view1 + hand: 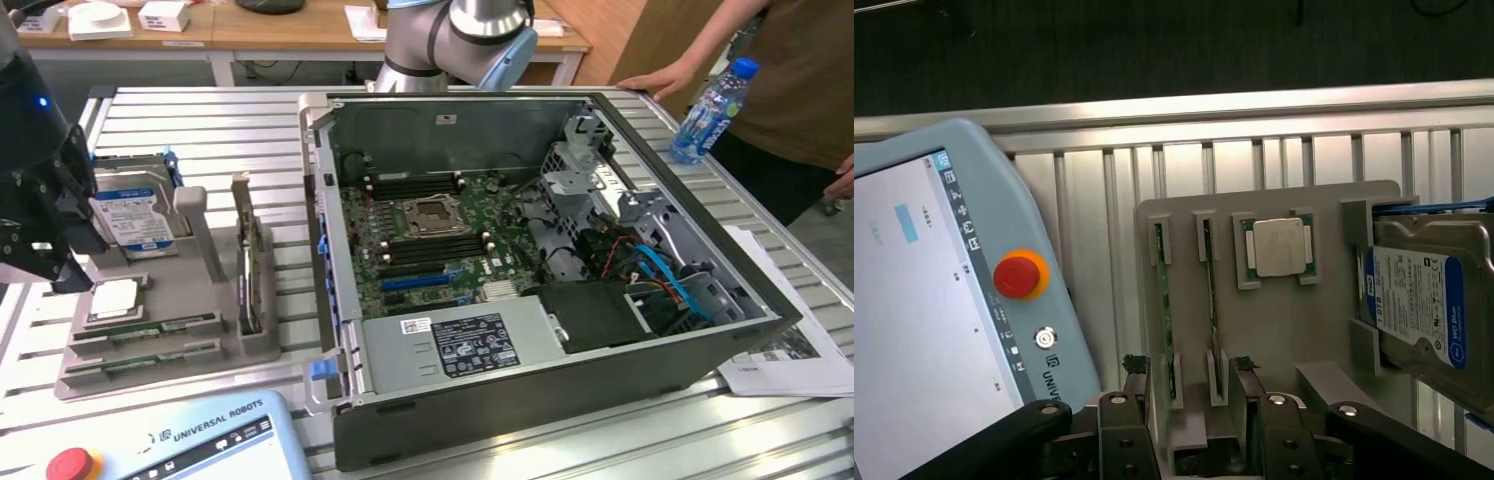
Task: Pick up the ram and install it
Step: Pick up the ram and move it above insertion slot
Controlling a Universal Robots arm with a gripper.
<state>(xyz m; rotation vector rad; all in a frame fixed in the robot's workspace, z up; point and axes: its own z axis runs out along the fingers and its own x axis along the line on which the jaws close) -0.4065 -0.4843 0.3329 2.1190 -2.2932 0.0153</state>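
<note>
Gripper [1189, 388] apart over tray [1274, 205]; ram [1165, 300] on edge, long axis pointing toward gripper.

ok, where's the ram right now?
The ram stands on edge in the grey holder near the processor chip, with the open gripper close by; the holder sits on the exterior view's left, beside the PC case.

Table [1104, 190]: ribbed bare aluminium, brushed sheen; holder tray [1324, 210]: matt grey plastic; ram [1165, 300]: green circuit board; processor [1279, 246]: satin silver metal lid; hard drive [1429, 300]: glossy printed label; teach pendant [1004, 200]: smooth pale plastic; computer case [534, 390]: dark matt metal
</note>
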